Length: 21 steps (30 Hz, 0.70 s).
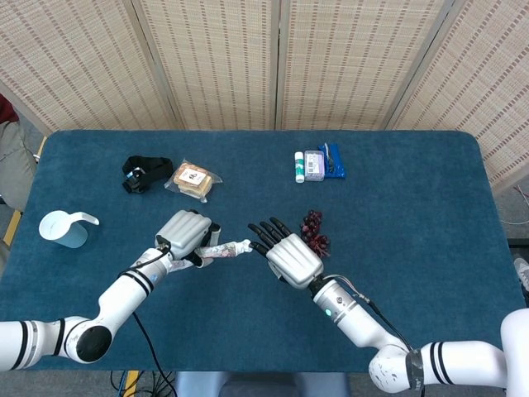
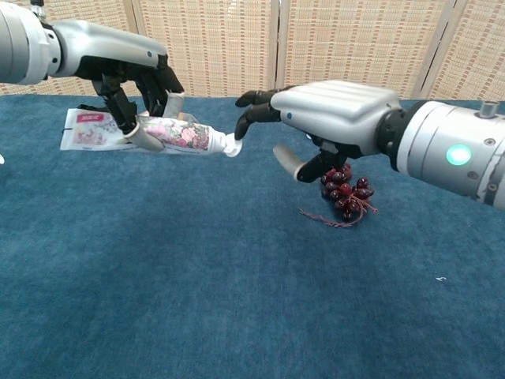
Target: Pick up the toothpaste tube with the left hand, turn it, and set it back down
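The toothpaste tube (image 2: 170,133), white with a pink floral print, hangs above the blue table, cap (image 2: 231,147) tipped down and pointing right. My left hand (image 2: 134,79) grips it around the middle; from the head view the hand (image 1: 185,234) covers most of the tube (image 1: 230,249). My right hand (image 2: 331,118) hovers just right of the cap with fingers spread and holds nothing; its fingertips (image 1: 263,230) come close to the cap without a visible touch.
A bunch of dark red grapes (image 2: 345,192) lies under my right hand. At the back sit a black strap (image 1: 142,173), a wrapped snack (image 1: 193,179) and small toiletry packs (image 1: 315,165). A pale blue cup (image 1: 64,228) stands at the left edge.
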Each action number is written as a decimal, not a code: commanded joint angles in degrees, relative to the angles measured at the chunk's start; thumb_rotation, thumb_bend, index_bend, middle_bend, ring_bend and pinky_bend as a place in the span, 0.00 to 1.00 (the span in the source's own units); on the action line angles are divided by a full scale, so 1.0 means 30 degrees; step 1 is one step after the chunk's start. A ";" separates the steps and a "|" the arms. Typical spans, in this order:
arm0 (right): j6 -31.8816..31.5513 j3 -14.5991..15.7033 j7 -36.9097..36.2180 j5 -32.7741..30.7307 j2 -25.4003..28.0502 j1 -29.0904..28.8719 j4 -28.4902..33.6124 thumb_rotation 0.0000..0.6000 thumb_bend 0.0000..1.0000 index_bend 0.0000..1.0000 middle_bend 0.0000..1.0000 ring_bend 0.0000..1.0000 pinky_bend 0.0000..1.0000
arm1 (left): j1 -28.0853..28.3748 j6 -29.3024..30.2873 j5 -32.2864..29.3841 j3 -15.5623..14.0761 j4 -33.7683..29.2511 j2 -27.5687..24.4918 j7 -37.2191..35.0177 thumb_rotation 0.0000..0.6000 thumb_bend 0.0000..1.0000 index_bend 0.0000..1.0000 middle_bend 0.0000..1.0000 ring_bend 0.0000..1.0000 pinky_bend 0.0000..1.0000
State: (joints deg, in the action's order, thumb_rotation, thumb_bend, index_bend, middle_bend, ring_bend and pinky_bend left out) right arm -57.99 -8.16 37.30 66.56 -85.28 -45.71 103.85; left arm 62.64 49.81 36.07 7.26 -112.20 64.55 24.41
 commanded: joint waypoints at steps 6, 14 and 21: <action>-0.0009 0.0076 -0.0117 -0.0061 -0.0065 -0.0121 -0.0125 1.00 0.61 0.24 0.00 0.00 0.00 | -0.0015 -0.0117 0.0100 0.0062 -0.0132 -0.0151 -0.0312 1.00 0.31 0.59 0.66 0.41 0.24; -0.0027 0.0172 -0.0226 -0.0328 -0.0085 -0.0162 -0.0317 1.00 0.61 0.24 0.00 0.00 0.00 | -0.0145 -0.0204 0.0389 0.0120 -0.0332 -0.0481 -0.0727 1.00 0.31 0.59 0.66 0.41 0.24; 0.0004 0.0153 -0.0411 -0.0360 -0.0224 -0.0278 -0.0539 1.00 0.61 0.24 0.00 0.00 0.00 | -0.0275 -0.0255 0.0692 0.0183 -0.0612 -0.0710 -0.1075 1.00 0.31 0.59 0.66 0.41 0.24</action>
State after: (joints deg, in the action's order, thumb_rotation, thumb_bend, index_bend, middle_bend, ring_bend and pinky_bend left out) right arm -57.99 -7.69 36.11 65.48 -85.93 -46.52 102.26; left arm 61.86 49.06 38.09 7.80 -113.98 62.47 21.24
